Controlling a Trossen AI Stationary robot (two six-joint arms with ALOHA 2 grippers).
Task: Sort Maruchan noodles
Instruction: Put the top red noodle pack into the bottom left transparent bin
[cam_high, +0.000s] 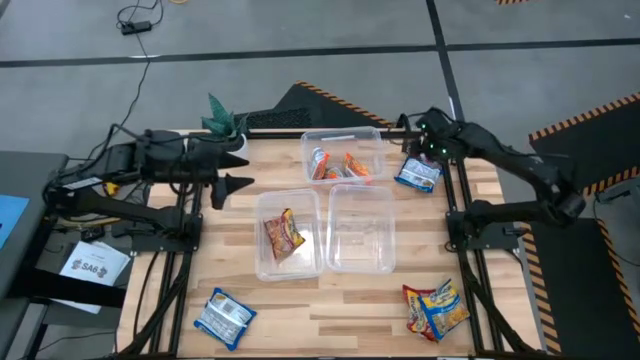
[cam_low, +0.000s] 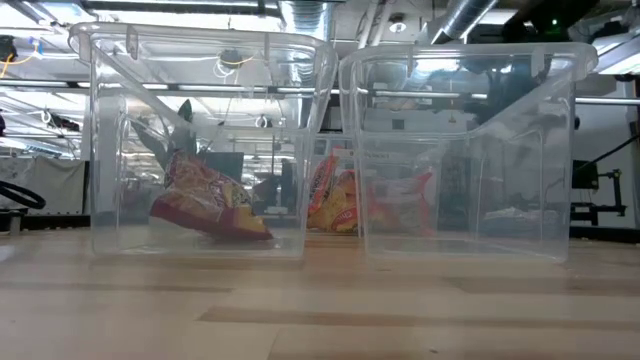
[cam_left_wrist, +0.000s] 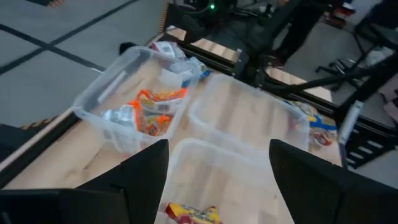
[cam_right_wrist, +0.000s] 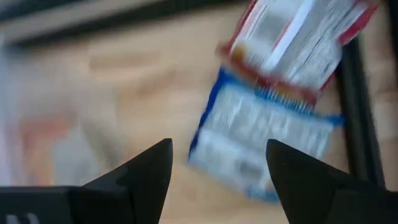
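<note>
Three clear bins stand mid-table. The far bin (cam_high: 345, 155) holds orange packets (cam_left_wrist: 155, 112). The near-left bin (cam_high: 262, 262) holds one red packet (cam_high: 283, 235), leaning on its wall in the low view (cam_low: 205, 205). The near-right bin (cam_high: 360, 262) holds nothing. Two packets overlap at the far right: a blue-and-white one (cam_right_wrist: 261, 127) under a red-edged white one (cam_right_wrist: 298, 34). My right gripper (cam_high: 420, 148) (cam_right_wrist: 217, 180) hovers open above them. My left gripper (cam_high: 243, 170) (cam_left_wrist: 217, 180) is open, left of the bins, pointing at them. A blue packet (cam_high: 223, 318) lies near left, and yellow and red ones (cam_high: 435, 305) near right.
A green plant-like thing (cam_high: 222, 122) stands at the far-left corner behind my left gripper. Black frame rails run along the table's left side (cam_high: 185, 260) and right side (cam_high: 470, 250). Bare wood lies along the near edge between the loose packets.
</note>
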